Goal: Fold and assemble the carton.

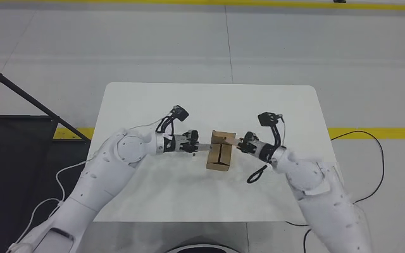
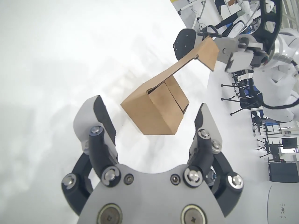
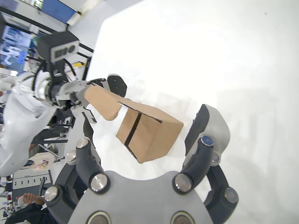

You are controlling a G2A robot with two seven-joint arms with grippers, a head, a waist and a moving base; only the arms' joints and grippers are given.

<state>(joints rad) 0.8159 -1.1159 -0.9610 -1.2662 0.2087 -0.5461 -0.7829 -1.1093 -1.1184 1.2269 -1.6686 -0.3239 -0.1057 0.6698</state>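
On the white desk (image 1: 158, 101), the brown carton (image 1: 219, 158) sits roughly at the middle, resting on the surface with its body closed into a box. One side shows two flaps meeting along a dark seam. One long flap (image 2: 177, 67) is unfolded and slants up and away from the top edge. Both arms come in from the near corners of the desk, elbows out and forearms angled inward. The wrists are held level well above the desk and point at each other across the carton. The left gripper (image 2: 151, 103) is just beside the carton on one side. Its jaws are spread wide and grip nothing, and from its wrist camera the box sits in the gap between the two dark pads. The right gripper (image 3: 144, 117) mirrors it on the opposite side, jaws likewise spread apart and empty, with the carton framed between them. In each wrist view the raised flap's free end overlaps the far gripper. Whether it touches that gripper cannot be told. A black cable (image 1: 256, 174) loops down from the right forearm onto the desk.
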